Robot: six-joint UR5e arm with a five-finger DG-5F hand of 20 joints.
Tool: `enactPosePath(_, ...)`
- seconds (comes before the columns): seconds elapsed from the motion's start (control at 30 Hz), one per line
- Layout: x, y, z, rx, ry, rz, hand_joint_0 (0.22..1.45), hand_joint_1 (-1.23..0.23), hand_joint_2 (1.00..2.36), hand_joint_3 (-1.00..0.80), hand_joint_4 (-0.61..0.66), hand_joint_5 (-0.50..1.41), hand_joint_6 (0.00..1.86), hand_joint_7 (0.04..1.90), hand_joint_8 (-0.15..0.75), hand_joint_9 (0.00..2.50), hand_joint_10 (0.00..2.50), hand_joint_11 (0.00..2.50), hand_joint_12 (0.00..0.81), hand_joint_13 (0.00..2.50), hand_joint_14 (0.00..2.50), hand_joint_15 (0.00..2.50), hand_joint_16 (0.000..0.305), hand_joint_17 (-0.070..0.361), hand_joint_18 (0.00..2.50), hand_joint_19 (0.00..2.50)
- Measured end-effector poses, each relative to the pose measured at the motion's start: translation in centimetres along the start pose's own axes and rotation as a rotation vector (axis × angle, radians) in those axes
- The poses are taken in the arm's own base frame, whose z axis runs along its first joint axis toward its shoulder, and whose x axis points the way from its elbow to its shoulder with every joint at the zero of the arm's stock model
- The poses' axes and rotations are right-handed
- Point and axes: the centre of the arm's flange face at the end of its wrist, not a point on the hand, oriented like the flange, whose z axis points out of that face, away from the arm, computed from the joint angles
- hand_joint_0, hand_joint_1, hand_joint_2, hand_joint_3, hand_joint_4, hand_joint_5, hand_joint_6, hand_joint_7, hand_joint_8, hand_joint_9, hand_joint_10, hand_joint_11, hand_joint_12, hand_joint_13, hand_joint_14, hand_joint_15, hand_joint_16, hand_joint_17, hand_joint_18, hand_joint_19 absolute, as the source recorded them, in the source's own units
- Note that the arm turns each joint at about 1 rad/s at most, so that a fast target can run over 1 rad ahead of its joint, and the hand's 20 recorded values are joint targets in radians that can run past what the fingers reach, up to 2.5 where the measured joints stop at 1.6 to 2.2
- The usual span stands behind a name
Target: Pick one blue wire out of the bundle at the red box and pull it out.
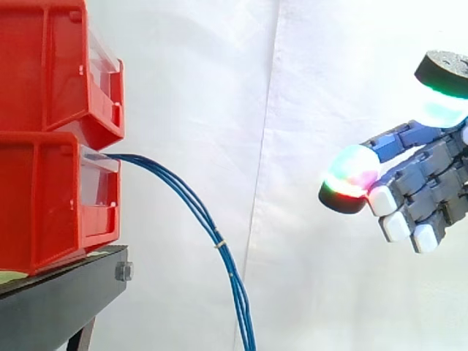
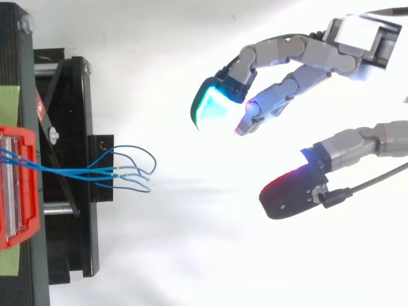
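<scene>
Fingers (image 2: 213,105) were released: spread, loosely bent, thumb pad standing off from the rest, nothing between them. Hand (image 1: 431,183) hung in open air, well apart from the blue wires (image 1: 197,208) and roughly level with the lower red bin (image 1: 44,205). The wires came out of that bin's clear front, passed over the front edge of the black stand (image 1: 58,300), then drooped in an arc below it. A small tie (image 1: 218,245) held them together partway down. In the top view the strands spread apart just past the stand's edge.

My read: the step was the approach. Best to go in above the tie where the strands separate and aim for an outer strand. Pinch thumb against one fingertip, confirm a single wire, then pull straight away from the bin. Risk: the thick pads catching two strands.
</scene>
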Motion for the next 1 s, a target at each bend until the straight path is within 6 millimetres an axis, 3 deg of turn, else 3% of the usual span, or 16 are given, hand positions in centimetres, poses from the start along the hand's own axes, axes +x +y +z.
enactPosePath(1.0,-0.53,-0.44,-0.10,0.023,-0.001,-0.016,0.56,-0.69,1.00,-0.49,0.44,-0.12,0.50,0.95,0.363,0.85,0.01,0.35,0.441,0.88,0.02,0.40,0.057,0.128,0.85,0.47)
